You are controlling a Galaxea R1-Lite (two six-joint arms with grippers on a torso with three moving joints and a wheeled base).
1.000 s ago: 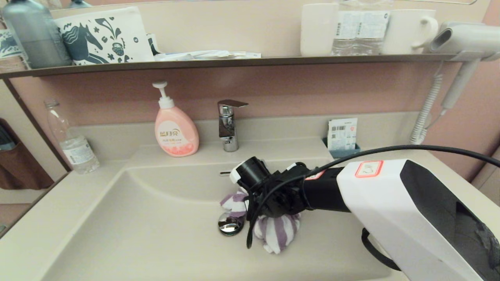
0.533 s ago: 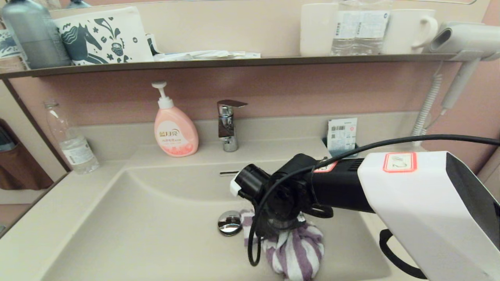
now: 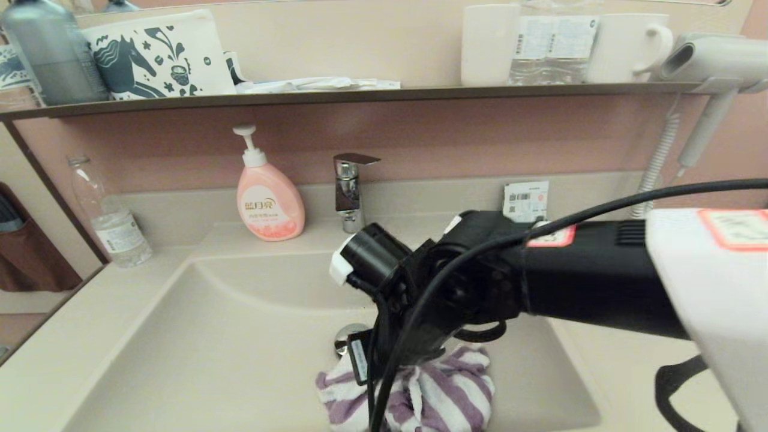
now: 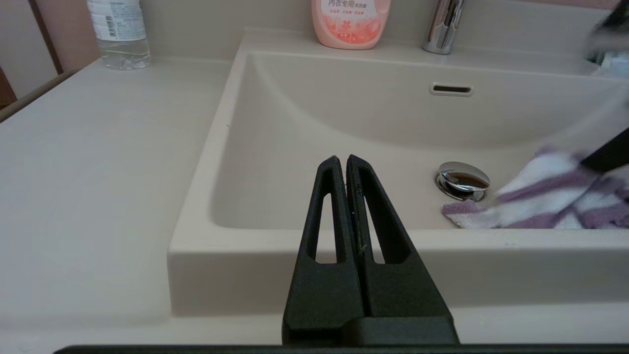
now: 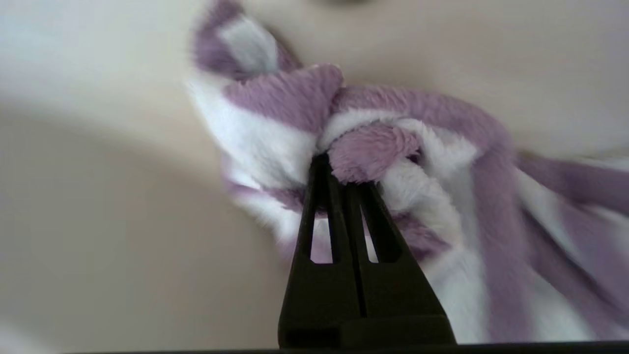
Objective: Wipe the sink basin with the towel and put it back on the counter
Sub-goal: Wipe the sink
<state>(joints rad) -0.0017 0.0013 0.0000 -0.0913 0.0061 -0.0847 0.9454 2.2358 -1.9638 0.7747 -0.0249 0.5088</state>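
Note:
A bunched purple-and-white striped towel (image 3: 420, 396) lies on the floor of the cream sink basin (image 3: 228, 354), just in front of the chrome drain plug (image 3: 347, 336). My right gripper (image 5: 339, 169) is shut on a fold of the towel (image 5: 373, 147) and holds it; in the head view its fingers are hidden under the black wrist. From the left wrist view the towel (image 4: 545, 196) shows beside the drain plug (image 4: 463, 180). The left gripper (image 4: 342, 160) is shut and empty, parked before the basin's near rim. The counter (image 3: 66, 342) flanks the basin.
A pink soap dispenser (image 3: 268, 195) and chrome faucet (image 3: 350, 192) stand behind the basin. A clear water bottle (image 3: 108, 216) sits at the back left. A card holder (image 3: 525, 203) is at the back right. A dark shelf (image 3: 360, 95) with mugs hangs above.
The right arm has dragged the towel from beside the drain toward the basin's near side and slightly left. The left gripper stays parked.

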